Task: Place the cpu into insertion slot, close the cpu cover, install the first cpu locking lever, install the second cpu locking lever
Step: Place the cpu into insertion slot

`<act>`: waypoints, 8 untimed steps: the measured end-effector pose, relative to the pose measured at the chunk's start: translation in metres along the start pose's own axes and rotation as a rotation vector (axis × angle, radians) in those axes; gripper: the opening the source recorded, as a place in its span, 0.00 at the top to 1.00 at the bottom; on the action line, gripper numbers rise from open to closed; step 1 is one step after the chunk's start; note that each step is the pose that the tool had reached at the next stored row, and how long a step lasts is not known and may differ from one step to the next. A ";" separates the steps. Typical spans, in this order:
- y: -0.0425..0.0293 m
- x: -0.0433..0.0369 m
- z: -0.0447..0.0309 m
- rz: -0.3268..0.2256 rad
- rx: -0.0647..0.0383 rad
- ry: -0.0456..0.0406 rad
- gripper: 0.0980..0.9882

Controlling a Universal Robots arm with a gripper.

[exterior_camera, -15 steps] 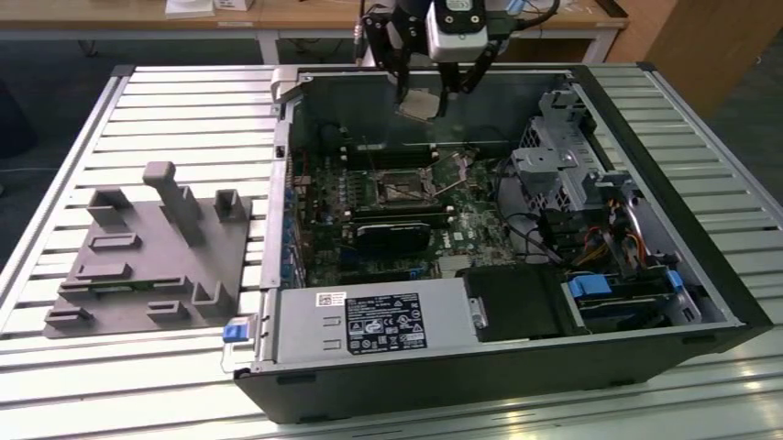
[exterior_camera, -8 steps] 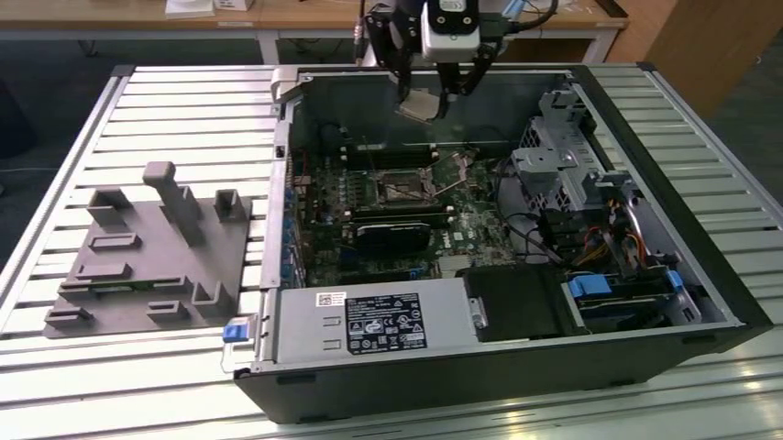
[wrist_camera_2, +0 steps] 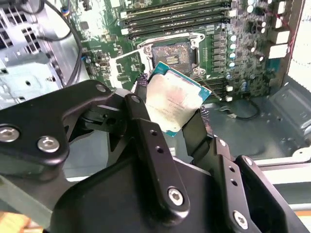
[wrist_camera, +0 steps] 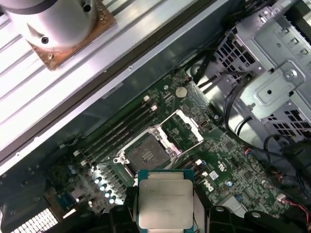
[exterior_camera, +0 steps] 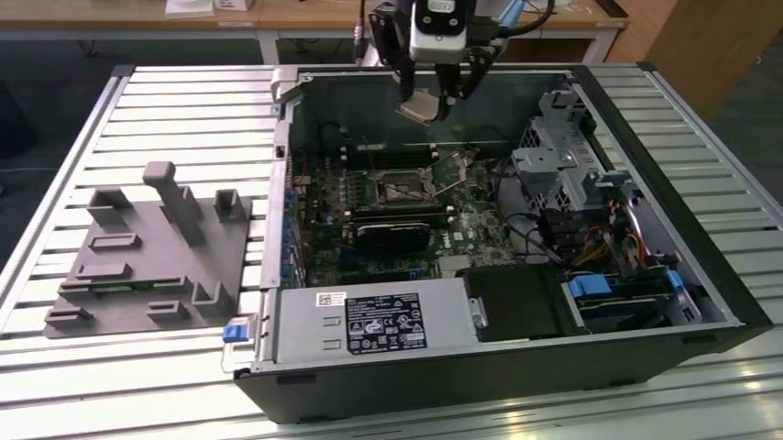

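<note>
our gripper (exterior_camera: 431,99) pinches the cpu (wrist_camera_2: 176,101) by its edges; the open insertion slot (wrist_camera: 147,154) lies below, seemingly not directly under.

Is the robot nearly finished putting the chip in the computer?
Not yet, it's at the start. Nothing looks done: the socket is empty and the cpu cover is flipped open. In hand: the gripper pinches the cpu above the motherboard. Left: seating the cpu, closing the cover, then locking it down.
</note>
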State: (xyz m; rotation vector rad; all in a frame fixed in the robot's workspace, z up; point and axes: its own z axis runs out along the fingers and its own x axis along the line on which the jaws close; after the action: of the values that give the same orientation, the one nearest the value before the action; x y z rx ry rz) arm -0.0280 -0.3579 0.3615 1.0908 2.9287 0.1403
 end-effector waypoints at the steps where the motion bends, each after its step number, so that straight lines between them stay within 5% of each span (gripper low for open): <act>1: 0.0000 0.0000 0.0002 0.018 0.000 -0.0016 0.50; 8: -0.0002 0.0000 0.0016 0.145 -0.003 -0.0129 0.50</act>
State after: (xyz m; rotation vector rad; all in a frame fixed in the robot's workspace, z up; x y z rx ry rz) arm -0.0280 -0.3580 0.3599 1.2985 2.8358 0.1380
